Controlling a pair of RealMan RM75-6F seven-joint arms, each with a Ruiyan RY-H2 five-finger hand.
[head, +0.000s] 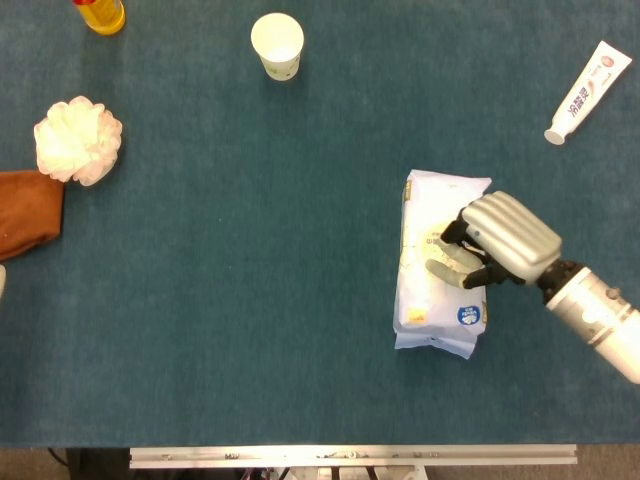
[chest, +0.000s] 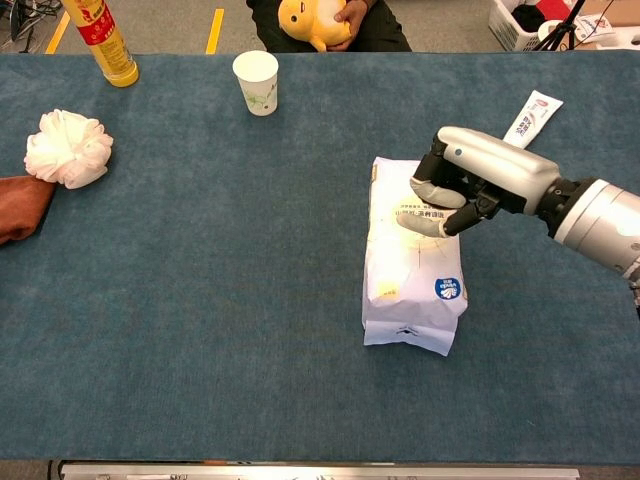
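1. Head view: the blue table (head: 250, 300) holds a white bag (head: 440, 300), right of the middle. The right hand (head: 490, 245) hovers over it, fingers curled, holding nothing. A paper cup (head: 277, 44) looks empty.
2. Chest view: the floor shows behind the table. The cup stands upright.

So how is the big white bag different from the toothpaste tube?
The white bag is wide and puffy; the toothpaste tube is thin and flat. The right hand is over the bag, fingers curled down onto it, while the tube lies alone near the table's far right corner. The bag lies straight up and down in the head view; the tube lies slanted. Both are mostly white and lie flat on the blue table.
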